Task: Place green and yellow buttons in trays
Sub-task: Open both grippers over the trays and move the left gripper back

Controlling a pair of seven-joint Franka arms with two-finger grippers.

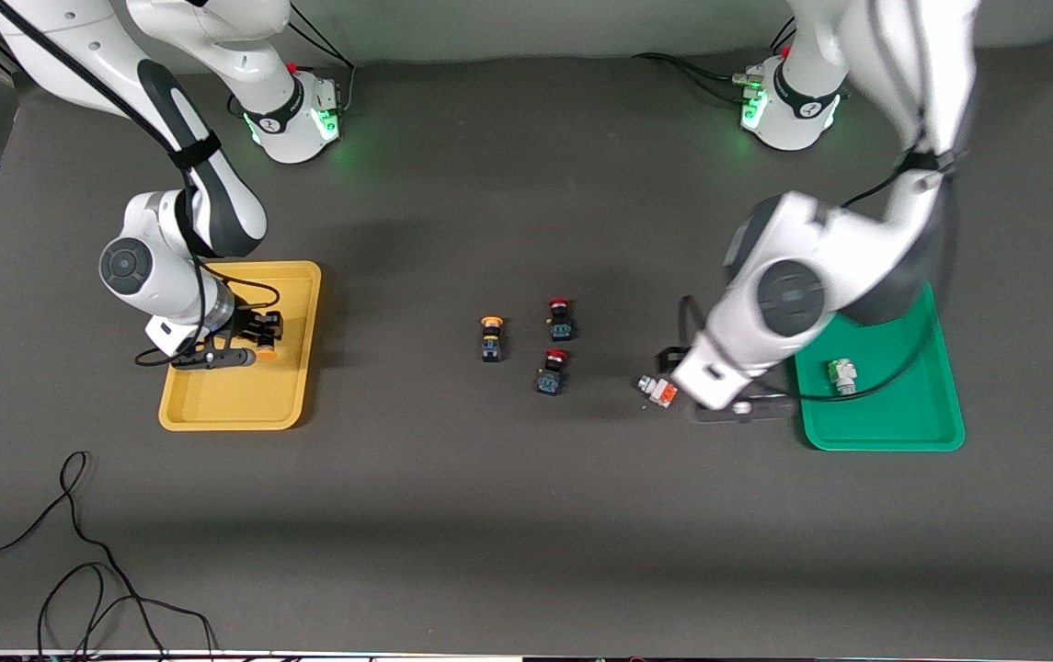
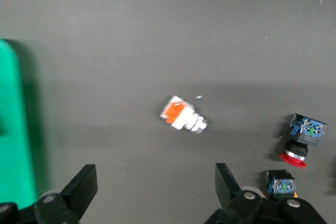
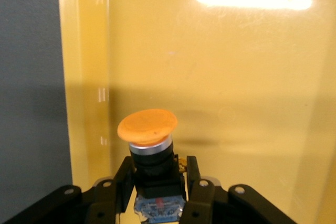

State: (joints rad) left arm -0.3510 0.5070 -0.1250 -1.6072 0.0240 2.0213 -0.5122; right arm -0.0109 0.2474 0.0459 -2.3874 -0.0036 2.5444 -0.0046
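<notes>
My right gripper (image 1: pixel 248 338) is over the yellow tray (image 1: pixel 213 405), shut on a yellow-capped button (image 1: pixel 266 349). In the right wrist view its fingers clamp the black body of that button (image 3: pixel 147 127) above the yellow tray's floor (image 3: pixel 241 72). My left gripper (image 1: pixel 679 373) is open and empty, high over the table beside the green tray (image 1: pixel 894 423). The white-grey button with the orange block (image 1: pixel 658 392) lies just ahead of it, also in the left wrist view (image 2: pixel 182 116). A green-tipped white button (image 1: pixel 842 374) lies in the green tray. A second yellow-capped button (image 1: pixel 491 336) lies mid-table.
Two red-capped black buttons (image 1: pixel 560 318) (image 1: pixel 552 370) lie mid-table beside the yellow-capped one; both show in the left wrist view (image 2: pixel 300 140) (image 2: pixel 280 181). The green tray's edge (image 2: pixel 11 129) shows there too. Loose black cables (image 1: pixel 75 570) lie near the front camera.
</notes>
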